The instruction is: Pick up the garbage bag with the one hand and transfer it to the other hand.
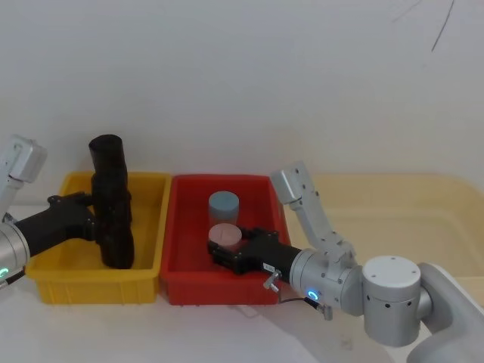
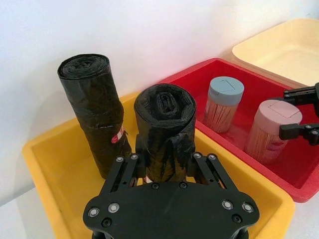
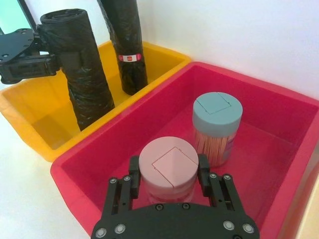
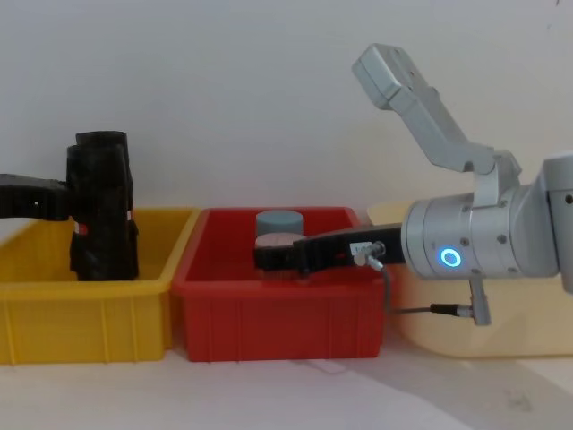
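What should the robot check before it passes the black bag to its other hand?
1. Left gripper has its jaws shut on the garbage bag: not yet; they are still closing.
2. It is closing on the thick bag, not the labelled roll: ok.
3. Bag lifted clear of the yellow bin: not ok; it still stands in the bin.
4. Right gripper near the bag: not ok; it is at the pink jar in the red bin.

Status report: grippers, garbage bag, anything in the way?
Left gripper closing on garbage bag, upright in yellow bin. Right gripper shut on pink-lidded jar in red bin. Slim labelled roll close beside bag.
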